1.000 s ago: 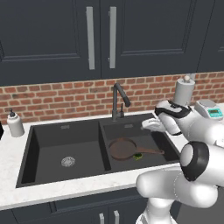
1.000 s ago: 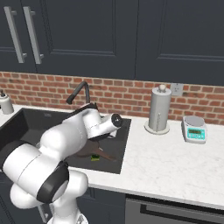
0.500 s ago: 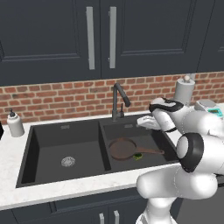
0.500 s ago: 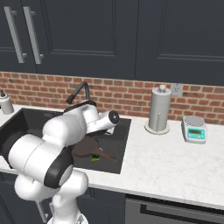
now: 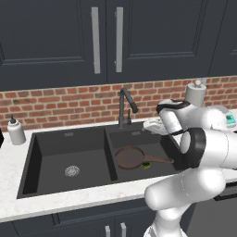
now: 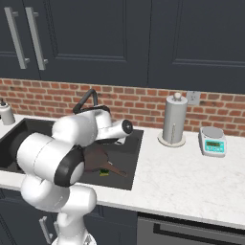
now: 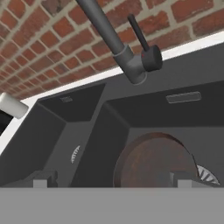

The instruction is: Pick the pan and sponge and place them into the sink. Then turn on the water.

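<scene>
The black double-basin sink [image 5: 69,139] has the dark brown pan [image 5: 131,157] lying flat in its right basin, handle pointing right. The yellow-and-green sponge [image 5: 146,165] rests beside the handle, also in that basin. My gripper [image 5: 150,125] hovers over the back of the right basin, just right of the black faucet [image 5: 124,105]. In the hand view the fingertips [image 7: 43,179] stand far apart, open and empty, facing the faucet [image 7: 107,33] and its lever [image 7: 138,31], with the pan [image 7: 157,162] below. No water stream is in view.
A soap dispenser [image 5: 16,132] stands on the counter left of the sink. A paper towel holder [image 6: 174,119] and a kitchen scale [image 6: 213,142] stand on the white counter to the right. The brick wall [image 5: 60,104] and dark cabinets lie behind.
My hand has shifted a little left along the back of the right basin, closer to the faucet, and the elbow swung forward. Pan and sponge have not moved.
</scene>
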